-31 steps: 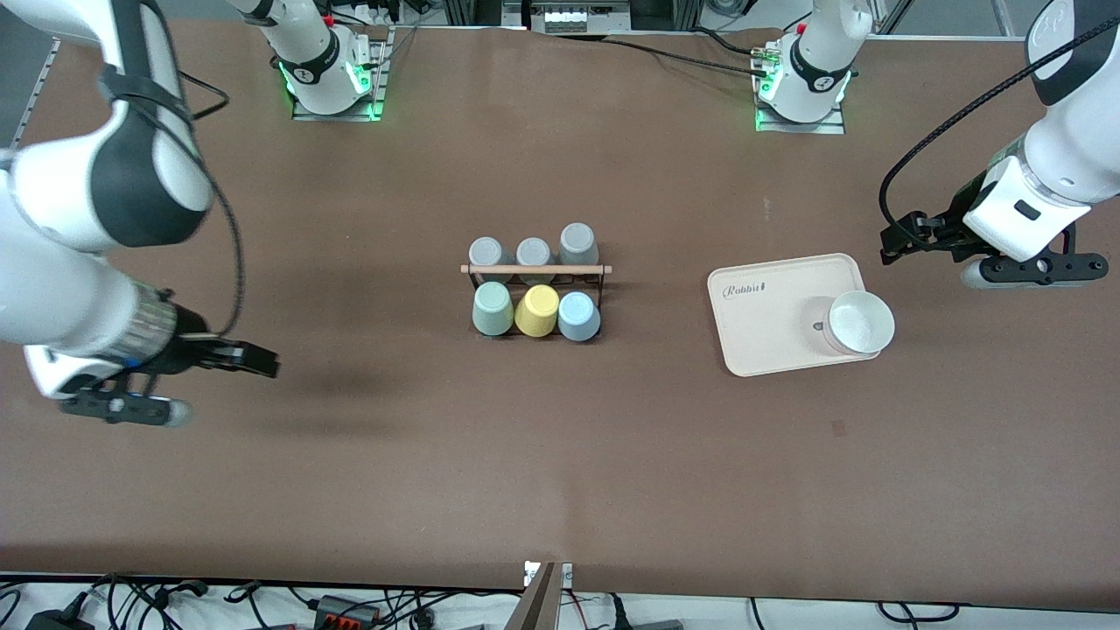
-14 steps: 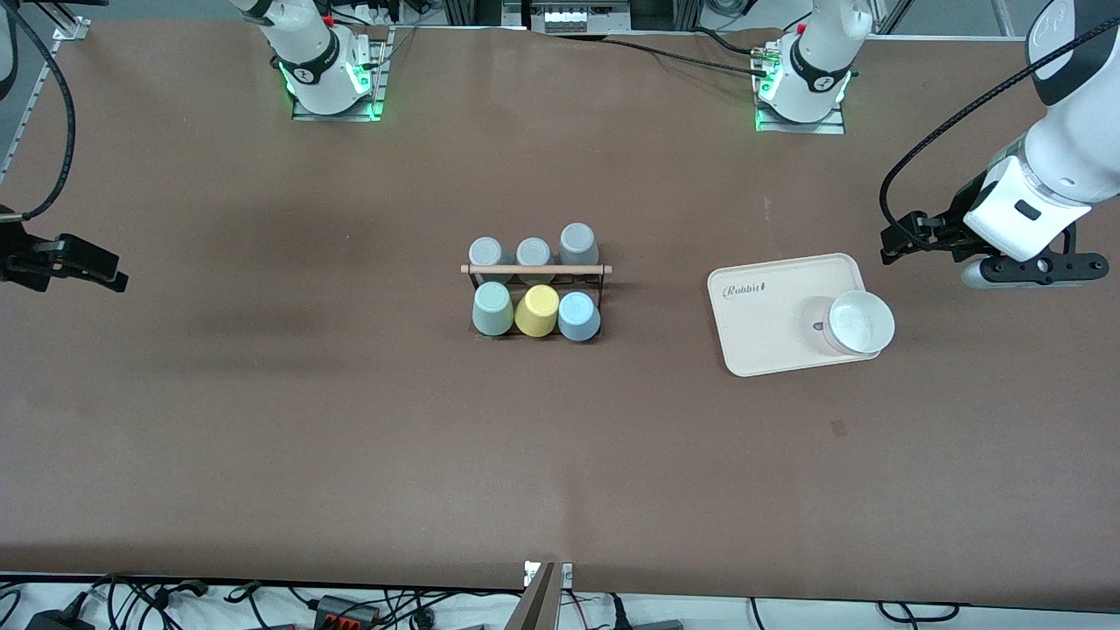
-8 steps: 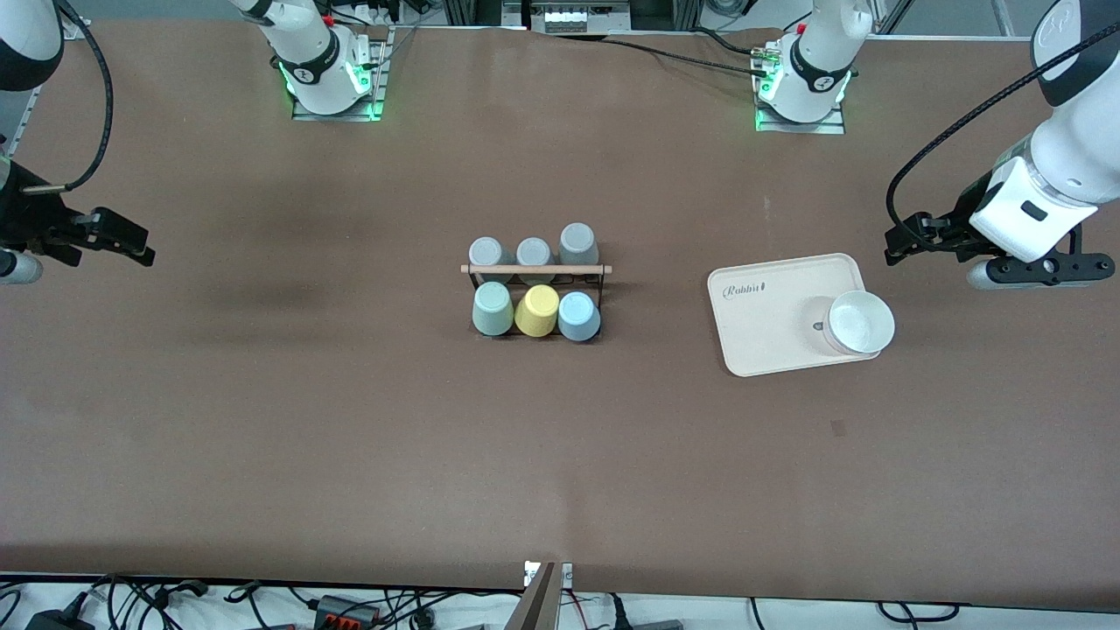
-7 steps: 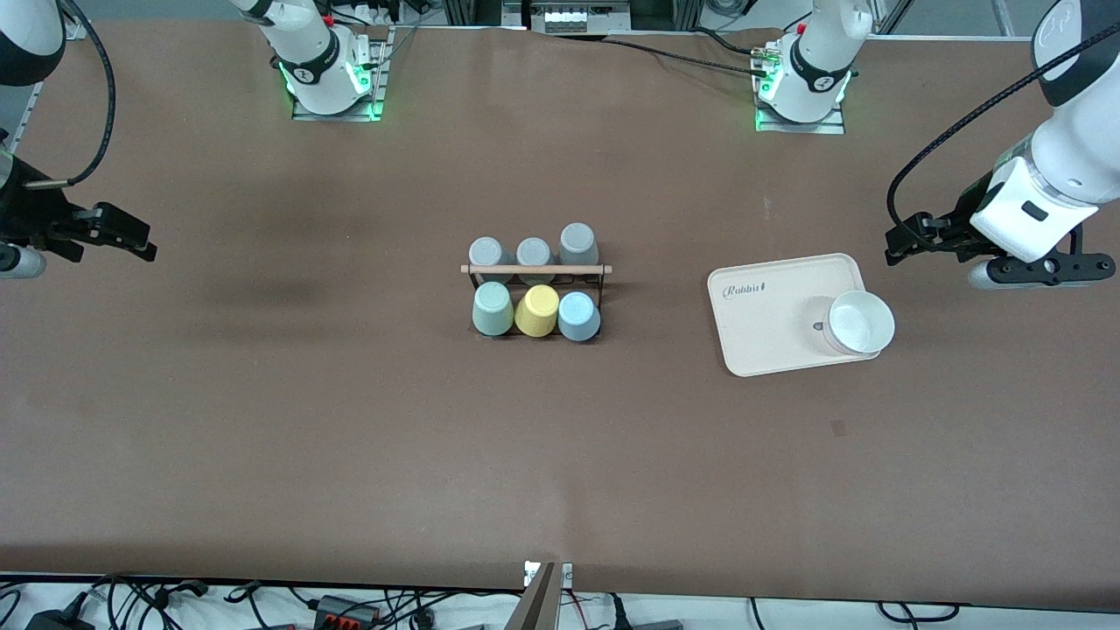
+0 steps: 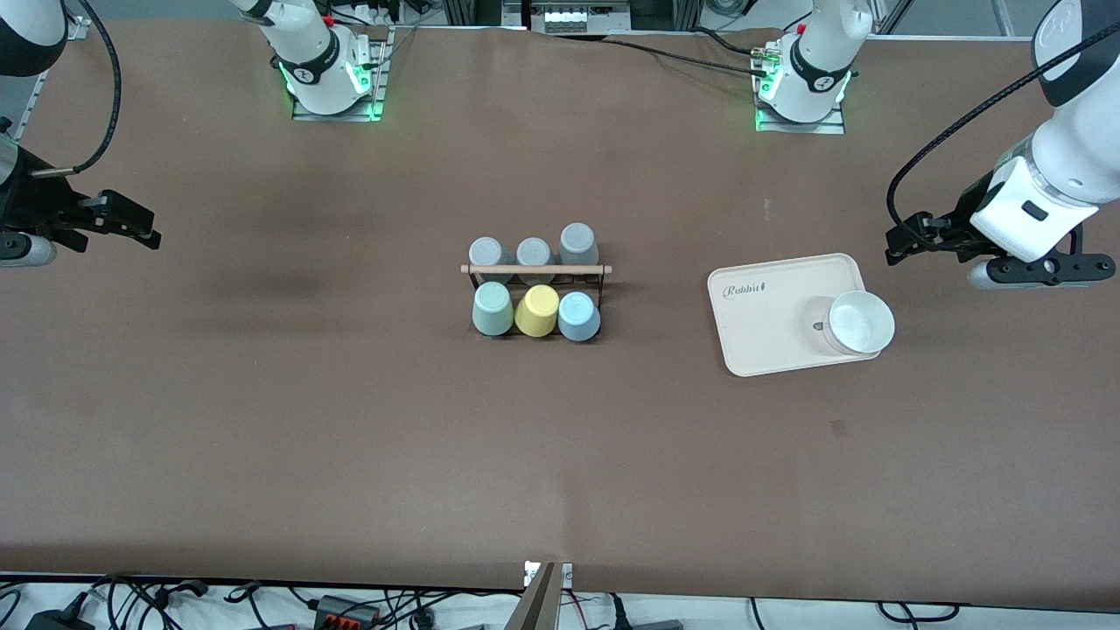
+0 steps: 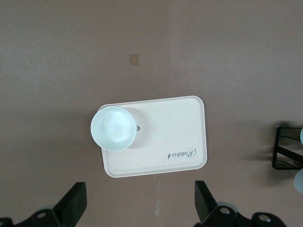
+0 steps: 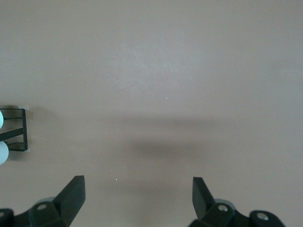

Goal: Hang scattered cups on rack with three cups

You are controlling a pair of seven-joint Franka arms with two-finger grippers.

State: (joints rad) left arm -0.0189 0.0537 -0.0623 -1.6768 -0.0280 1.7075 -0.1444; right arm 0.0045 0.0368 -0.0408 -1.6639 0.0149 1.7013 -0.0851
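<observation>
Since a moment ago the right gripper point(image 5: 131, 226) has drifted up over bare brown table point(image 5: 350, 437), fingers spread. Left gripper point(image 5: 906, 241) hovers released beside the tray point(image 5: 761, 350). On the rack point(image 5: 535, 269) mid-table sit the green cup point(image 5: 493, 308) and blue cup point(image 5: 578, 316).

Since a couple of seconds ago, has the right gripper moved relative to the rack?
Yes. The right gripper has pulled away from the rack toward the right arm's end of the table, and now hangs open there, empty.
</observation>
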